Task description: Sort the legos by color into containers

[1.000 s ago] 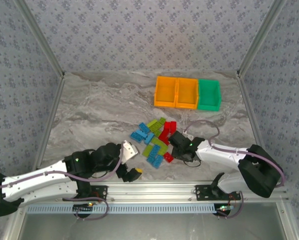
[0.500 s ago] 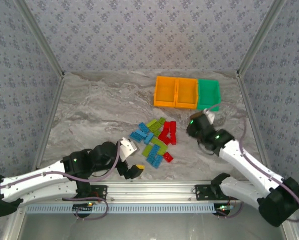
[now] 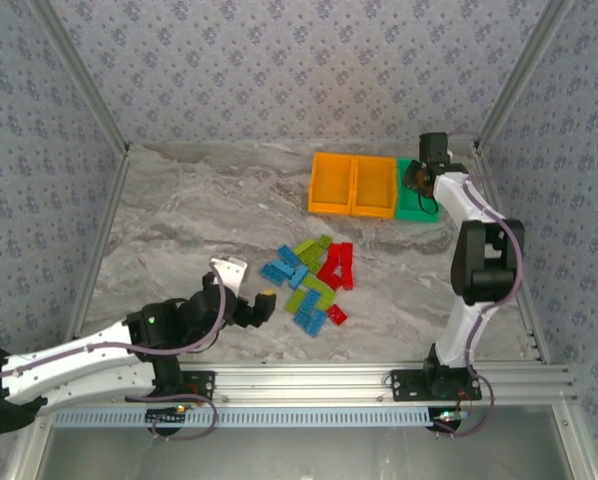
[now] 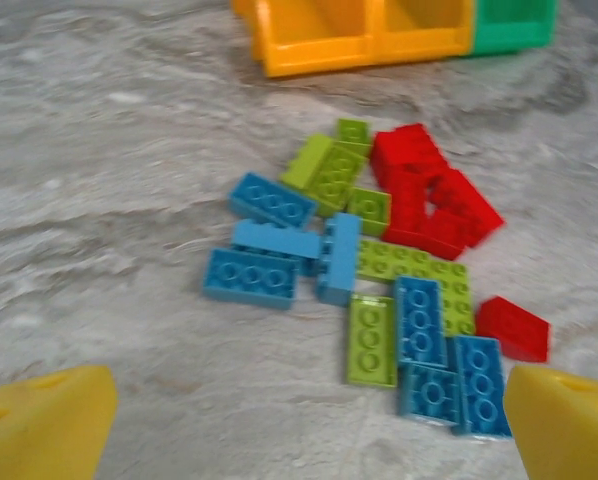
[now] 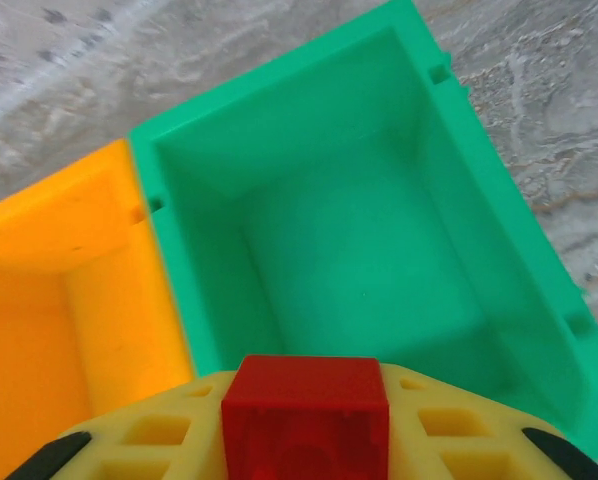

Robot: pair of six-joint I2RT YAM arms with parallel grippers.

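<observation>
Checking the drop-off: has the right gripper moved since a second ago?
Yes. The right gripper, holding a red lego, went from the lego pile out to the green bin.

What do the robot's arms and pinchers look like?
The left arm and the right arm both have smooth white shells with chunky black joints, and a thin purplish cable loops along each one. The left gripper and the right gripper each have two fingers. The left fingertips are bright yellow wedges. The right fingers are yellow with square cut-out holes.
</observation>
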